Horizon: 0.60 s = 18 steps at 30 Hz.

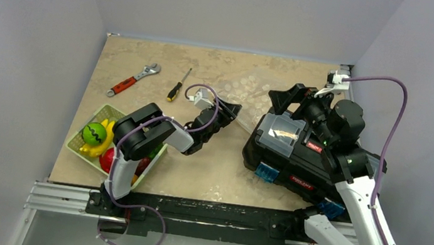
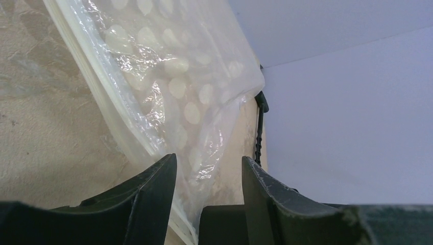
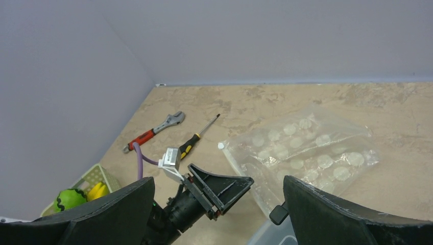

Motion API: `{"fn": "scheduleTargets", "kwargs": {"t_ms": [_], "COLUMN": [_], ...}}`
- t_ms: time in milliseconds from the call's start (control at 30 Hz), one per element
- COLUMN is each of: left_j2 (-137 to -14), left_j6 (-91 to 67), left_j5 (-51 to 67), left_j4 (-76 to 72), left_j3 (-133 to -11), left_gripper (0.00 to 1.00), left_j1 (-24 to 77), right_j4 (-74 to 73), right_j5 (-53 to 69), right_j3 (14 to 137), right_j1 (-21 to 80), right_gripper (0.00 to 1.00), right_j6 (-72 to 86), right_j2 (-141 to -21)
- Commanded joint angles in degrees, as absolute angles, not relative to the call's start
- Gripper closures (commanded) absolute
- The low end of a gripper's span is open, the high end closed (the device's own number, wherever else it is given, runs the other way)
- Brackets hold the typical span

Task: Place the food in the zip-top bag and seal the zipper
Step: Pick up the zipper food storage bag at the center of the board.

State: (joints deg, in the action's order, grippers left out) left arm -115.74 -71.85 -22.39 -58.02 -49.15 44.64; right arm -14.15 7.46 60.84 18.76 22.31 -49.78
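Bag (image 1: 245,89) lay near the worktop's (image 1: 214,176) far edge. We found the left gripper (image 2: 209,159) open astride its edge, placed to pinch the film. Right gripper (image 3: 218,179) stood wide, empty. Food (image 1: 94,134) sat in the basket (image 1: 109,107), near-left corner.

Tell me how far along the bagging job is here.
Done: nothing yet; the food sits in the basket and the zip-top bag lies flat, with nothing visible inside. In hand: the left gripper straddles the bag's edge, jaws not pinched. Left: opening the bag, loading the food, sealing it.
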Motion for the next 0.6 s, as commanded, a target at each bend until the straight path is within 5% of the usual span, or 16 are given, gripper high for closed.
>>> {"fn": "scheduleTargets", "kwargs": {"t_ms": [0,300,567], "left_j2": [-116.76,-111.48,-113.13], "left_j6": [-73.38,-65.67,-65.92], "left_j5": [-24.22,-28.11,-29.38], "left_j4": [-59.91,-53.05,-57.39], "left_j3": [-50.90,-47.81,-46.86], "left_gripper": [0.51,0.41,0.44], "left_j1": [44.94,47.20,47.07], "right_j4": [-12.21,-11.82,-11.61], "right_j5": [7.34,7.21,7.20], "right_j3": [60.87,60.60,60.15], "right_j1": [19.31,19.65,19.86], "right_gripper": [0.01,0.01,0.01], "right_j6": [21.53,21.53,21.69], "right_j2": [-48.87,-49.02,-48.82]}}
